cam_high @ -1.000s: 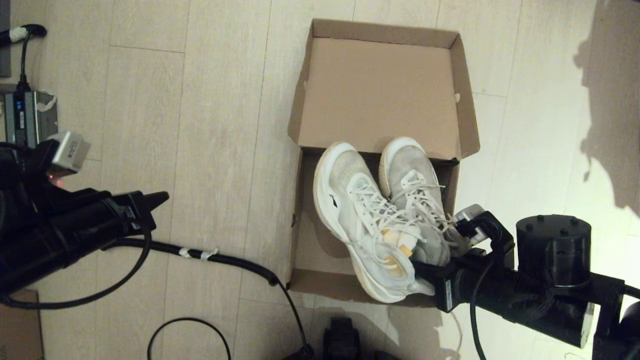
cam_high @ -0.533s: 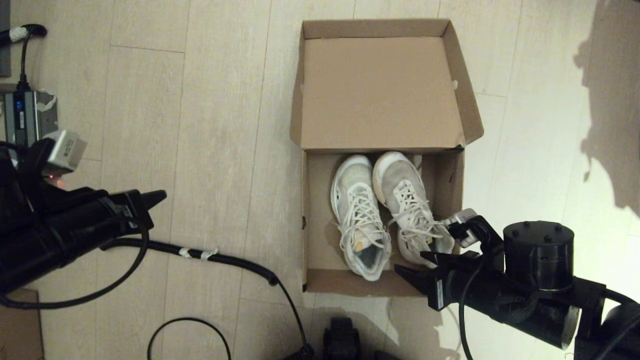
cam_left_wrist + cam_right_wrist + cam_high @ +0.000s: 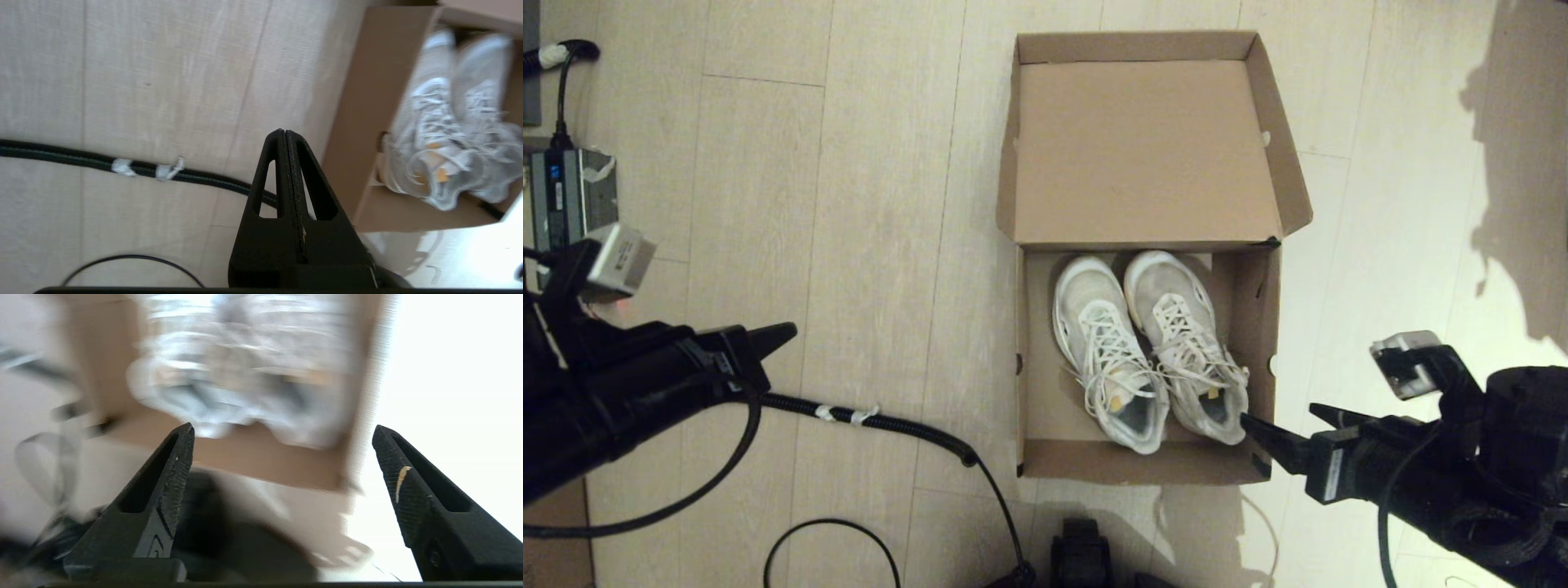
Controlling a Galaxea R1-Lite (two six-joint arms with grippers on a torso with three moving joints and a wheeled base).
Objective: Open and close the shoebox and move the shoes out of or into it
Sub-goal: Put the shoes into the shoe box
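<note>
The brown cardboard shoebox (image 3: 1031, 367) stands open on the floor, its lid (image 3: 1143, 147) folded back on the far side. Both white sneakers (image 3: 1112, 359) lie side by side inside it, toes toward the lid, heels toward me. My right gripper (image 3: 1281, 415) is open and empty just outside the box's near right corner, one fingertip close to the right shoe's heel. In the right wrist view the gripper (image 3: 282, 428) faces the blurred shoes (image 3: 245, 375) and box wall (image 3: 265, 457). My left gripper (image 3: 788, 329) is shut and empty, off to the left of the box (image 3: 363, 122).
A thick black cable (image 3: 882, 425) runs across the floor from the left arm toward the box's near left corner. A thin cable loop (image 3: 833, 531) and a dark block (image 3: 1082, 555) lie near the bottom edge. A grey device (image 3: 568, 192) sits far left.
The right gripper held the shoes tilted over the box's near edge, then let them go. They now rest flat inside. The gripper has opened and pulled back right. The box straightened.
</note>
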